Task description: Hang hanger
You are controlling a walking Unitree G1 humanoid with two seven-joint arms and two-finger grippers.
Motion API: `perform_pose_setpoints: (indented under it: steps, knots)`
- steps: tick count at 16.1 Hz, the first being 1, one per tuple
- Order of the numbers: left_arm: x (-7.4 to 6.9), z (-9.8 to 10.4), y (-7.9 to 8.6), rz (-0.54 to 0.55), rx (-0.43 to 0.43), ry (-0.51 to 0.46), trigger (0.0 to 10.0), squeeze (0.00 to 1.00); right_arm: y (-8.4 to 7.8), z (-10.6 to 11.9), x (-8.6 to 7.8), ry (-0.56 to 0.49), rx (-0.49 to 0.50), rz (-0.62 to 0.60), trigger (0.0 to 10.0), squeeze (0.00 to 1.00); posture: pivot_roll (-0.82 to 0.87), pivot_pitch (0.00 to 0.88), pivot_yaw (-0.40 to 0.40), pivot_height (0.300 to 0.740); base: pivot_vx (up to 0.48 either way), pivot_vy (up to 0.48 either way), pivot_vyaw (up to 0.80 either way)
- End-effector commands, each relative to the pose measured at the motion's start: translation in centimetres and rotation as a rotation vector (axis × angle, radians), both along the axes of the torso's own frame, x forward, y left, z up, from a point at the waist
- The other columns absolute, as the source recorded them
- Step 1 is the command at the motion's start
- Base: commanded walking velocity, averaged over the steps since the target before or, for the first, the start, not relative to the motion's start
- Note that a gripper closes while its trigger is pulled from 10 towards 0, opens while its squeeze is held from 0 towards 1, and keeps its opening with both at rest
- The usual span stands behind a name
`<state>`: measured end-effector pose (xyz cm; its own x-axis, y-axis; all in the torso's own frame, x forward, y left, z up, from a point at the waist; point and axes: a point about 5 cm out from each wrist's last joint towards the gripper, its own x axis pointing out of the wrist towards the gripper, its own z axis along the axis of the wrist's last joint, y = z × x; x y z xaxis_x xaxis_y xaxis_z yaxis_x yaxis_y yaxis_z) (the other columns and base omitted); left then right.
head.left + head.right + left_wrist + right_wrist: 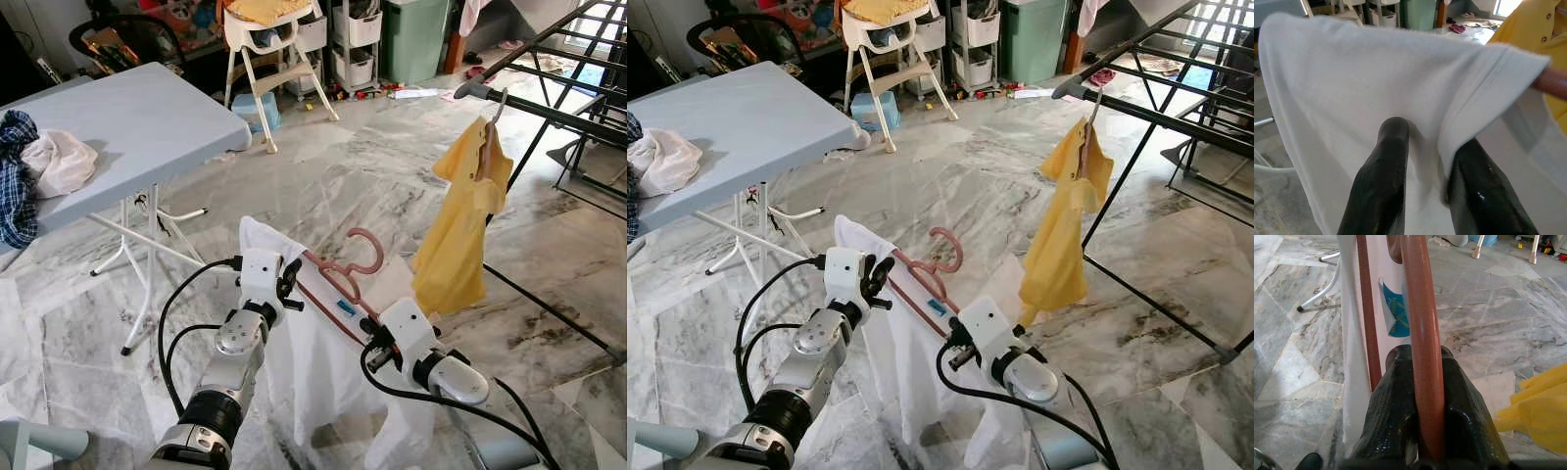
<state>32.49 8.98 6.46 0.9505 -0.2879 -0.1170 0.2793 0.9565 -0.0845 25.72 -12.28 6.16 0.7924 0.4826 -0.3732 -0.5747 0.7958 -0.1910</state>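
Left gripper (1425, 161): open around white shirt's edge.
Right gripper (1420, 382): clamped on pink hanger (343, 274).
Rack (549, 108): yellow shirt (460, 225) hung.

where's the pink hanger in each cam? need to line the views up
Left eye: pink hanger low centre, hook up, between both grippers.
Right eye: same, shifted left.
Left wrist: only a pink bar end poking out of the white garment.
Right wrist: bar running up between the right gripper's fingers.
Shared landmark: yellow shirt.
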Motion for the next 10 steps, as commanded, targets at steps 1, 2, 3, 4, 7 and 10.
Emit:
perform_pose_setpoints:
  steps: [1, 2, 3, 4, 7, 10]
  knots:
    - [0.4, 0.5, 0.5, 0.019, 0.003, -0.019, 0.0, 0.0, 0.7, 0.6, 0.2, -0.037, 0.012, 0.022, 10.0, 0.0, -0.16, 0.023, 0.135, 0.74, 0.0, 0.0, 0.0]
    - [0.4, 0.4, 0.6, 0.02, 0.006, -0.018, 0.0, 0.0, 0.7, 0.6, 0.2, -0.036, 0.012, 0.022, 10.0, 0.0, -0.16, 0.022, 0.135, 0.74, 0.0, 0.0, 0.0]
    - [0.4, 0.4, 0.7, 0.021, 0.009, -0.016, 0.0, 0.0, 0.7, 0.6, 0.2, -0.036, 0.011, 0.024, 10.0, 0.0, -0.16, 0.02, 0.136, 0.74, 0.0, 0.0, 0.0]
    - [0.4, 0.4, 0.8, 0.025, 0.014, -0.017, 0.0, 0.0, 0.8, 0.5, 0.2, -0.035, 0.009, 0.027, 10.0, 0.0, -0.16, 0.017, 0.136, 0.74, 0.0, 0.0, 0.0]
    - [0.7, 0.6, 1.4, 0.043, 0.033, -0.025, 0.0, 0.0, 0.6, 0.2, 0.2, -0.037, -0.02, 0.035, 10.0, 0.0, -0.15, 0.012, 0.139, 0.74, 0.0, 0.0, 0.0]
    - [1.1, 0.9, 2.6, 0.082, 0.054, -0.033, 0.0, 0.0, -0.6, -0.6, 0.0, -0.033, -0.118, 0.047, 10.0, 0.0, -0.15, 0.008, 0.144, 0.74, 0.0, 0.0, 0.0]
